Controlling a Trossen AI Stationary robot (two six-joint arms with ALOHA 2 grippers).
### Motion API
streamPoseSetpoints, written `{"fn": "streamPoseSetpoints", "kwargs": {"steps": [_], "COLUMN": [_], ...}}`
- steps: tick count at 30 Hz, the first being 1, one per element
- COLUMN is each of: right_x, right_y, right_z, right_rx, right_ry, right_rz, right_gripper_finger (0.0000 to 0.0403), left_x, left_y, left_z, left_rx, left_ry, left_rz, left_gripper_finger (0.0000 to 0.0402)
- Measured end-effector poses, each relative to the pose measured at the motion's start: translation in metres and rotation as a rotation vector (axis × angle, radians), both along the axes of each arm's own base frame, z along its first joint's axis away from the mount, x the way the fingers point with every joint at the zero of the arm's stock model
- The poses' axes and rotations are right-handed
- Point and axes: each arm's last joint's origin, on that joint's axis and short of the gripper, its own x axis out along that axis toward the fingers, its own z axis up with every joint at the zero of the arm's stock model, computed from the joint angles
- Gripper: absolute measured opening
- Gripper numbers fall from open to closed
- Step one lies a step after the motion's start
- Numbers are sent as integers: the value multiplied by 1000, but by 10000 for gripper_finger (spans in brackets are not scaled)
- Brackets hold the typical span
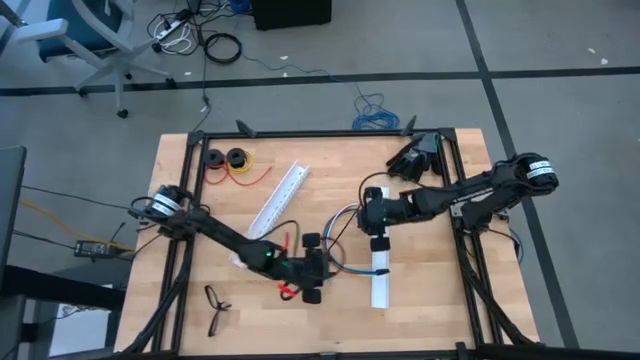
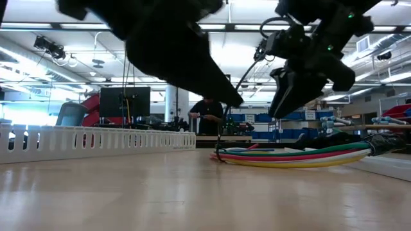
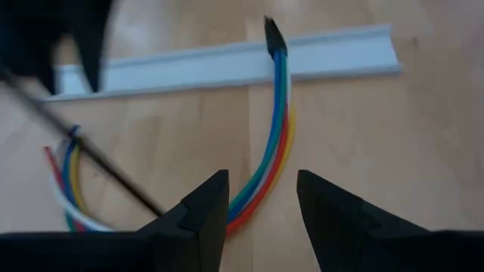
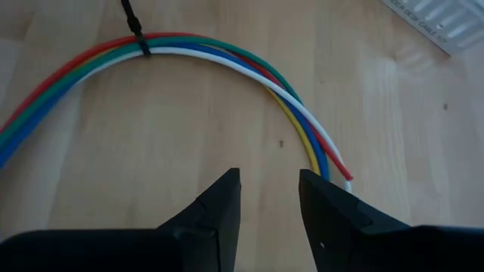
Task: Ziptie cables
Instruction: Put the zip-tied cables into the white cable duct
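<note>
Two grippers hover with fingers apart over one curved bundle of cables on the tabletop.

The cables [image 4: 227, 57] lie in an arc near the middle of the tabletop [image 1: 200, 310], one ziptie [image 4: 136, 26] crossing them, its black strip slanting away from the bundle. The left gripper [image 3: 261, 219] hangs just above the cables, holding nothing; the right gripper [image 4: 270, 204] hangs above them at their loose ends, also holding nothing. Two white rails flank the cables: one rail [image 1: 278, 200] to their left, the other rail [image 3: 227, 64] at their black connector end.
</note>
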Motion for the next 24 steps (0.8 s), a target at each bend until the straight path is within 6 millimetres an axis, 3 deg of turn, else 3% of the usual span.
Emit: {"fn": "streamPoseSetpoints", "kwargs": {"steps": [7, 16, 24], "right_x": [2, -6, -7], "right_y": [-18, -19, -16], "right_z": [0, -5, -6], "right_rx": [1, 27, 43], "right_ry": [5, 100, 115], "right_rz": [73, 76, 100], "right_gripper_finger": [115, 113, 113], "left_x": [41, 93, 117], "left_y": [10, 20, 17], "left_z": [-8, -17, -37], "left_rx": [43, -3, -44], "left_ry": [131, 163, 177], "left_rz": [-90, -217, -255], "left_gripper_finger": [168, 168, 164]}}
